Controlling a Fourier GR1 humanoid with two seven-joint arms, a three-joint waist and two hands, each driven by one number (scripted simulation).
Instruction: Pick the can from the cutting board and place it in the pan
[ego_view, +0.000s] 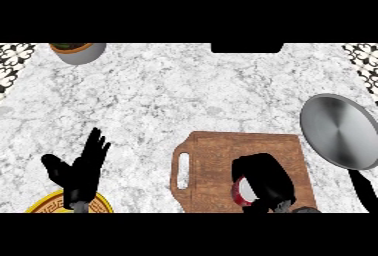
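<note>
One can (242, 192): lower right of frame, on the cutting board (221, 170), my fingers curled round it.
Right hand (267, 182): gripping the can.
Pan (339, 131): right edge, beside the board.
Left hand (80, 170): lower left, open, fingers up.
</note>
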